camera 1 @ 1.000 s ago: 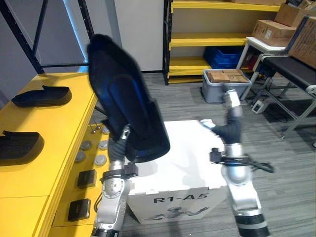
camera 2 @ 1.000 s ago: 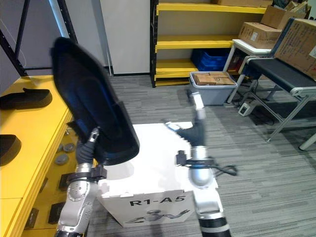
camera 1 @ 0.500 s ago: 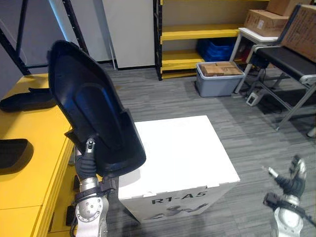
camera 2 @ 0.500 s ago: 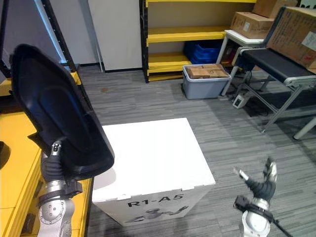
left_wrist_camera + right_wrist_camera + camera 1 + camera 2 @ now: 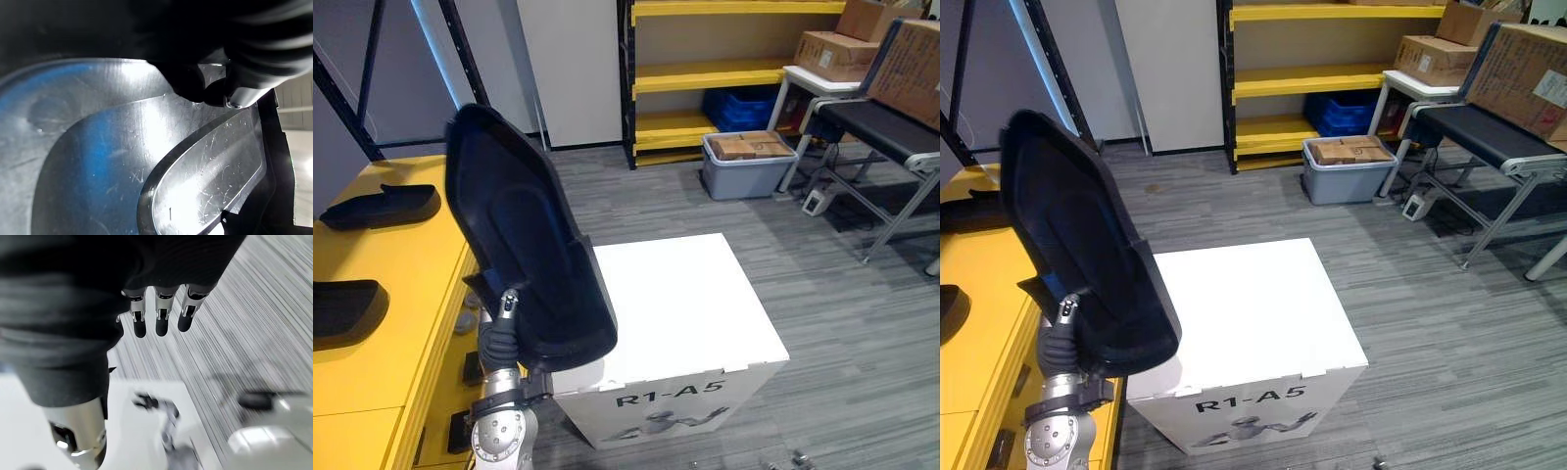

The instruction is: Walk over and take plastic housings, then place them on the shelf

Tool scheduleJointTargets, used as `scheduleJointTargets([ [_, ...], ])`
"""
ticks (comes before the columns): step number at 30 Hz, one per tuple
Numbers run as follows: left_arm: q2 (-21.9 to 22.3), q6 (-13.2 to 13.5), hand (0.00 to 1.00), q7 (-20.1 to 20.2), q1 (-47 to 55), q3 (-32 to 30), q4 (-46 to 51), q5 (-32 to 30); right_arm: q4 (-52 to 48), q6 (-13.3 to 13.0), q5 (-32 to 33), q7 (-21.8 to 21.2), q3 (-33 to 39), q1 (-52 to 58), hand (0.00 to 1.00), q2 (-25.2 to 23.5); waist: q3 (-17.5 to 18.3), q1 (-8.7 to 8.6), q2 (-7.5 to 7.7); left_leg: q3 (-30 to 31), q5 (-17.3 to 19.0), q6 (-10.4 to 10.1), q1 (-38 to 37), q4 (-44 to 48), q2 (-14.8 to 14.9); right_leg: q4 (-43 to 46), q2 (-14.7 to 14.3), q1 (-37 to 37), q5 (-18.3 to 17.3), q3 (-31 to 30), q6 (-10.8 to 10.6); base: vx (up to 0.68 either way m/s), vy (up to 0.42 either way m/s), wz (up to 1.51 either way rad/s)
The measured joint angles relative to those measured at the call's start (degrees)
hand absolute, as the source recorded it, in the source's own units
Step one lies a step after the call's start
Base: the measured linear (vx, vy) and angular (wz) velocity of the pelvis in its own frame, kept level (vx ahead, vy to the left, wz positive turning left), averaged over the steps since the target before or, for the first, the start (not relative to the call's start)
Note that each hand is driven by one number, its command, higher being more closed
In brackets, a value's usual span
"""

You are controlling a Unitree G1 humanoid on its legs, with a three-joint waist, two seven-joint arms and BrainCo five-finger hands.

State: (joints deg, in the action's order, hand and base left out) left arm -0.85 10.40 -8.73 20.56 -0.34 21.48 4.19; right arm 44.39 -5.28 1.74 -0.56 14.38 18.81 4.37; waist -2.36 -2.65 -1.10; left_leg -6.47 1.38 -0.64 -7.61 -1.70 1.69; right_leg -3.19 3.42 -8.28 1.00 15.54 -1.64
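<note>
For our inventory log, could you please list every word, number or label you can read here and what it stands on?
"R1-A5": on the front of the white box.
Labels on the cardboard boxes: too small to read.
On the plastic housing: nothing legible.

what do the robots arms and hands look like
The left arm is silver-grey metal with a rounded joint and a dark collar above it. The left hand wears a dark ribbed cover over its back and wrist. The right hand has the same dark ribbed cover, with slim silver fingers ending in dark tips.
</note>
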Motion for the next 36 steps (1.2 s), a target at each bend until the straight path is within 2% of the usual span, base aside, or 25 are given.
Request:
scheduleJointTargets([
  [4, -0.51, -0.02, 1.00, 0.23, 0.09, 1.16, -1.38, 0.00, 0.59, 0.12, -0.05, -0.76, -2.39, -0.79, 0.00, -0.23, 0.02, 0.13, 0.11, 2.30, -0.68, 0.13, -0.40, -0.19, -0.42, -0.02, 0.39, -1.38, -0.20, 2.56, -0.12, -0.05, -0.010, 0.32],
  [8, -0.44, -0.03, 1.00, 0.29, 0.26, 2.75, -1.36, 0.01, 3.08, 0.16, -0.57, -0.65, -4.63, -2.45, 0.00, 0.49, -0.35, 1.38, 0.52, 6.37, -1.63, 0.19, 0.94, -0.44, -1.06, 0.88, 1.01, -1.63, -1.21, 6.23, -0.21, -0.04, -0.019, 0.54],
  [11, -0.48, -0.03, 1.00, 0.00, -0.39, 3.51, -1.18, 0.03, 4.28, 0.20, -0.98, 0.26, -7.69, -5.22, 0.00, 1.40, -1.27, 2.66, 0.60, 11.53, -2.64, 0.03, 3.72, 1.36, -1.84, 2.29, 1.63, -1.43, -1.95, 11.39, -0.18, -0.04, -0.042, 0.91],
  [12, -0.38, -0.03, 1.00, -0.23, -1.20, 4.15, -1.16, 0.12, 4.39, 0.19, -1.38, 0.76, -9.27, -7.28, 0.00, 1.88, -2.33, 3.67, 0.65, 13.99, -3.03, -0.26, 5.75, 2.70, -2.28, 3.16, 1.92, -0.92, -2.39, 13.94, 0.02, -0.08, -0.029, 0.87],
  [14, -0.14, -0.03, 1.00, -0.57, -2.25, 4.60, -0.93, 0.17, 5.15, 0.14, -1.74, 1.24, -10.42, -10.03, 0.00, 2.16, -3.35, 3.82, 0.56, 15.64, -3.28, -0.67, 8.16, 3.45, -2.56, 4.51, 2.43, -0.17, -2.95, 17.25, 0.29, -0.11, -0.015, 1.05],
  [15, -0.14, -0.03, 1.00, -1.07, -3.25, 4.59, -0.36, 0.28, 6.08, 0.13, -2.33, 1.91, -10.46, -12.56, 0.00, 1.94, -3.48, 4.08, 0.91, 7.99, -1.70, 0.59, 10.90, 5.10, -0.75, 4.81, 3.09, 1.08, -2.97, 20.64, 0.45, -0.11, 0.007, 1.11],
  [16, -0.09, -0.03, 1.00, -1.07, -3.98, 4.81, -0.29, 0.35, 6.14, 0.11, -2.73, 2.13, -10.53, -13.26, 0.00, 1.98, -3.75, 4.11, 1.17, 3.45, -0.70, 1.23, 12.79, 8.47, 0.50, 5.21, 3.66, 1.47, -2.99, 22.03, 0.51, -0.09, 0.028, 1.08],
  [17, 0.01, -0.03, 1.00, -1.09, -4.97, 5.43, -0.20, 0.38, 6.59, 0.24, -3.11, 2.43, -10.74, -14.20, 0.00, 2.17, -3.86, 4.34, 1.01, -2.93, 1.19, 1.98, 15.23, 14.60, 2.78, 6.32, 4.71, 1.97, -3.11, 23.67, 0.67, 0.00, 0.079, 0.86],
  [18, 0.11, 0.00, 1.00, -1.11, -5.91, 6.43, -0.10, 0.84, 6.83, 0.41, -3.12, 2.93, -10.85, -14.34, 0.00, 2.79, -3.77, 4.39, 0.70, -9.92, 3.20, 3.26, 16.17, 21.55, 5.62, 7.55, 5.78, 1.84, -3.28, 25.47, 0.53, 0.04, 0.135, 0.97],
  [19, 0.33, 0.04, 1.00, -1.12, -7.25, 7.67, -0.11, 1.28, 6.55, 0.43, -3.12, 3.28, -10.91, -14.21, 0.00, 3.92, -3.49, 4.05, -0.85, -14.49, 3.74, 3.59, 16.14, 25.13, 7.74, 10.18, 6.32, 1.41, -4.70, 27.54, -0.79, 0.06, 0.184, 0.96],
  [21, -0.28, 0.05, 1.00, -1.07, -10.85, 9.93, -0.29, 1.31, 6.47, 0.55, -3.12, 3.64, -11.00, -13.35, 0.00, 4.37, -3.93, 2.47, -1.30, -16.29, 3.90, 3.92, 17.43, 25.05, 6.36, 11.98, 7.12, 1.30, -6.59, 28.99, -0.97, 0.02, 0.159, 1.44],
  [22, -0.28, 0.19, 1.00, -1.15, -13.26, 11.63, -0.25, 1.33, 6.49, 0.56, -3.07, 3.70, -10.95, -13.11, 0.00, 4.47, -3.78, 1.50, -1.29, -13.64, 2.62, 3.20, 16.23, 16.87, 3.00, 11.03, 7.24, 1.00, -6.82, 31.12, -1.30, -0.03, 0.142, 2.10],
  [23, -0.45, 0.30, 1.00, -1.31, -15.10, 12.52, -0.49, 1.32, 7.05, 0.58, -3.06, 3.87, -9.86, -13.12, 0.00, 3.08, -4.33, 0.80, 0.48, -15.83, 3.99, 4.67, 14.22, 13.75, 1.56, 10.25, 9.81, 0.49, -5.81, 34.76, -1.31, -0.02, 0.114, 1.76],
  [24, -0.20, 0.30, 1.00, -1.54, -15.21, 12.92, -0.48, 1.31, 6.88, 0.57, -3.05, 3.90, -9.89, -13.49, 0.00, 2.94, -4.23, 0.90, 0.05, -17.01, 3.83, 4.40, 13.62, 14.62, 2.64, 10.34, 9.70, 0.10, -5.69, 35.91, -1.57, 0.04, 0.037, 1.22],
  [25, 0.24, 0.44, 1.00, -2.34, -15.38, 13.10, -1.14, 1.36, 7.14, 0.63, -3.03, 3.89, -9.96, -13.82, 0.00, 2.56, -4.33, 1.18, -0.76, -16.05, 2.39, 3.12, 12.26, 12.98, 2.42, 11.04, 9.74, -1.04, -5.40, 36.77, -1.74, 0.08, 0.036, 0.58],
  [27, -0.14, 0.34, 1.00, -2.79, -15.31, 13.20, -1.88, 1.36, 6.85, 0.49, -3.05, 3.84, -10.13, -13.95, 0.00, 1.58, -4.10, 2.21, -0.83, -15.87, 2.11, 3.44, 11.13, 11.11, 1.08, 10.49, 10.32, -1.38, -4.39, 36.75, -2.26, 0.06, 0.091, 0.26],
  [32, -0.18, 0.17, 1.00, -2.46, -15.31, 15.16, -2.74, 1.30, 8.02, 0.63, -3.33, 3.88, -9.93, -13.66, 0.00, 1.07, -3.85, 2.08, -0.85, -16.88, 1.45, 4.31, 8.98, 6.33, -1.99, 13.55, 13.83, -0.60, -3.71, 35.39, -3.05, 0.03, 0.129, -0.06],
  [34, -0.14, 0.15, 1.00, -2.02, -15.27, 16.40, -2.82, 1.21, 7.95, 0.70, -3.37, 3.81, -9.92, -12.67, 0.00, 1.04, -3.84, 1.48, -0.85, -16.29, 1.43, 4.40, 8.11, 4.91, -3.21, 16.62, 15.75, -0.05, -3.77, 34.32, -3.02, 0.04, 0.185, 0.09],
  [36, -0.44, 0.14, 1.00, -1.80, -15.33, 17.94, -3.23, 1.16, 6.12, 0.70, -3.27, 3.81, -9.20, -12.07, 0.00, 0.94, -3.82, 0.42, -0.83, -13.65, 1.59, 5.40, 7.36, 4.50, -4.17, 25.41, 18.27, 3.51, -4.38, 24.35, 1.17, 0.05, 0.192, 0.49],
])
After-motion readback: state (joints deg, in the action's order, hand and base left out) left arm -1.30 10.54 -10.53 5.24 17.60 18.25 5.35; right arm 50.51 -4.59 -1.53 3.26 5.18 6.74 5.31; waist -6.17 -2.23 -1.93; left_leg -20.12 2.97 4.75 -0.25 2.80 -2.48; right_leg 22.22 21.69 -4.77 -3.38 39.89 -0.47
